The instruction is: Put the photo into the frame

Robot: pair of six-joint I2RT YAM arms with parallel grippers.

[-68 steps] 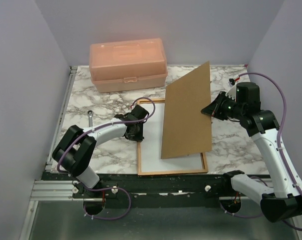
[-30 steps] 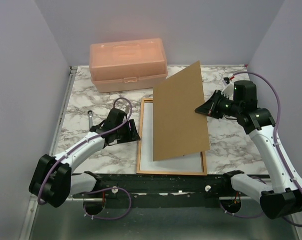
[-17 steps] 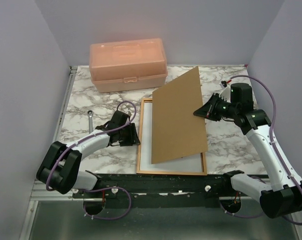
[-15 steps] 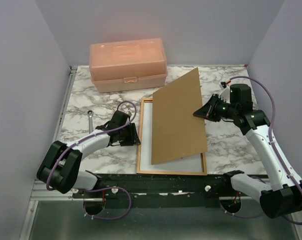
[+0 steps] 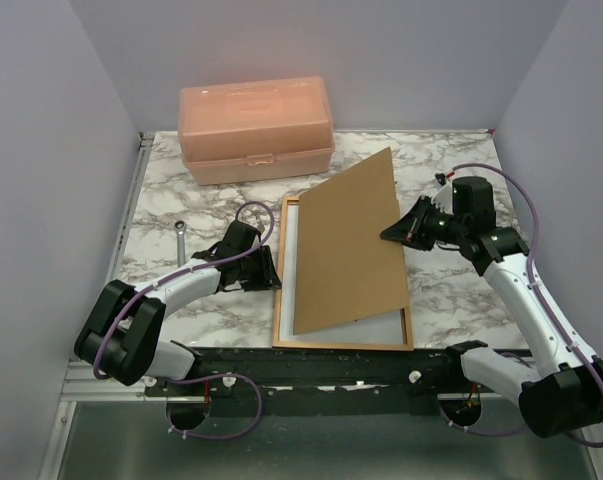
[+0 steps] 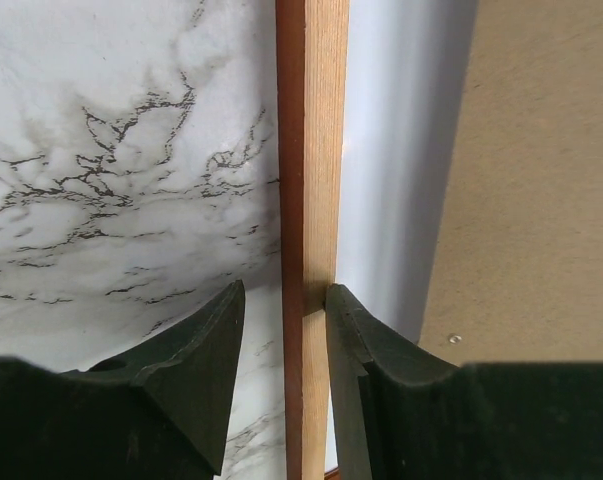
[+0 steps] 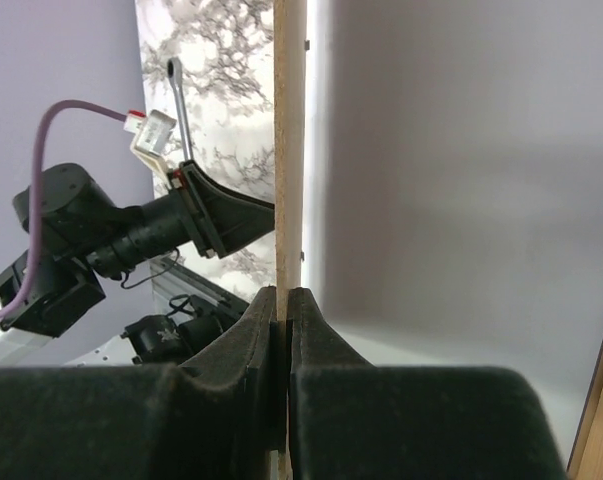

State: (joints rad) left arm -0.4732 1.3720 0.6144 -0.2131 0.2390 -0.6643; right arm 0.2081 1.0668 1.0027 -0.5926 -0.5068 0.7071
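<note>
The frame (image 5: 342, 345) lies flat on the marble table with its pale back up. The photo (image 5: 291, 240) lies inside it, white back up. My right gripper (image 5: 393, 232) is shut on the right edge of the brown backing board (image 5: 346, 245) and holds it tilted over the frame, its left edge low. In the right wrist view the board (image 7: 288, 120) is edge-on between my gripper's (image 7: 283, 295) pads. My left gripper (image 5: 269, 268) is open and straddles the frame's left rail (image 6: 309, 150); the right finger (image 6: 346, 320) touches the rail, the left stands apart.
A peach plastic box (image 5: 254, 128) stands at the back left. A small wrench (image 5: 182, 240) lies left of the frame, near my left arm. Purple walls close in both sides.
My right gripper has come left and down, laying the backing board lower over the frame. My left gripper drew back from the frame, then returned to straddle its left rail.
</note>
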